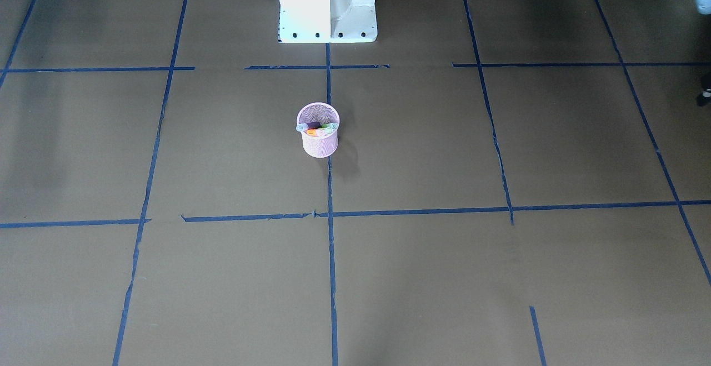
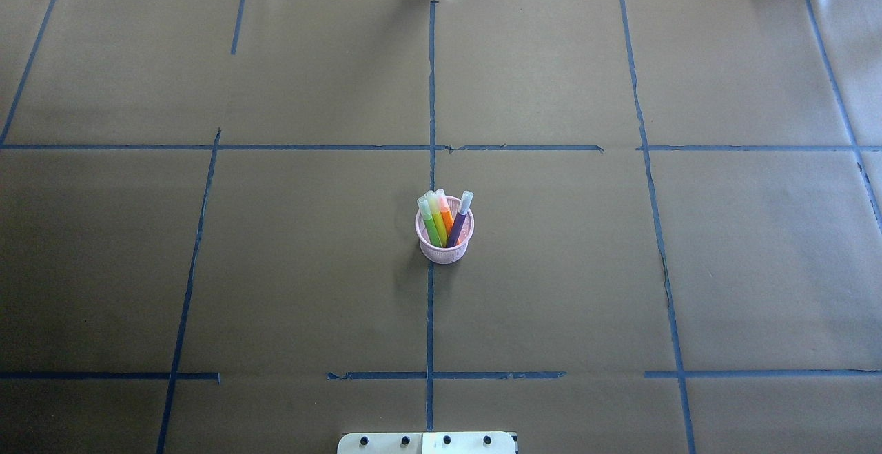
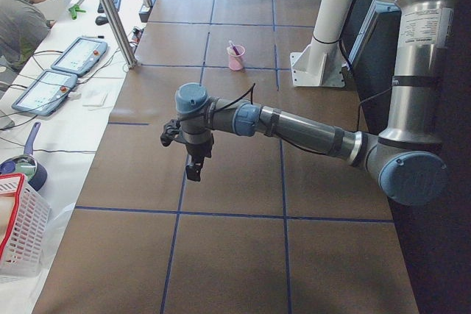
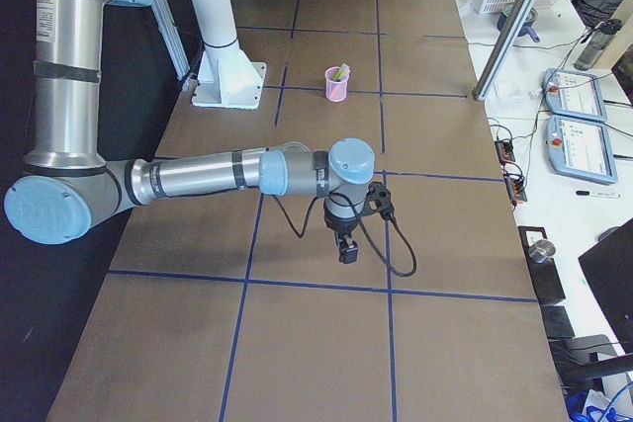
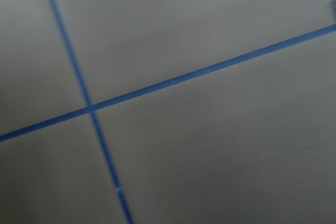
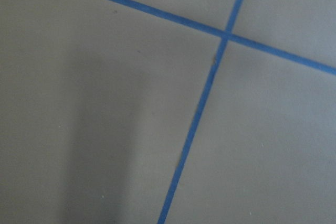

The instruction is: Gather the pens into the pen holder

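- All the pens (image 2: 442, 220) I can see are standing in the pink mesh pen holder (image 2: 445, 253), caps up and leaning on the rim away from the robot. None is lying loose on the paper-covered table (image 2: 275, 268), so the collecting is looking finished to me.
- The left gripper (image 3: 193, 169) and the right gripper (image 4: 345, 249) are hanging nose-down over opposite ends of the table, well apart from the holder; I'd guess they are moving, clear of it.
- Whether either pair of fingers is spread or pressed together, I cannot tell.
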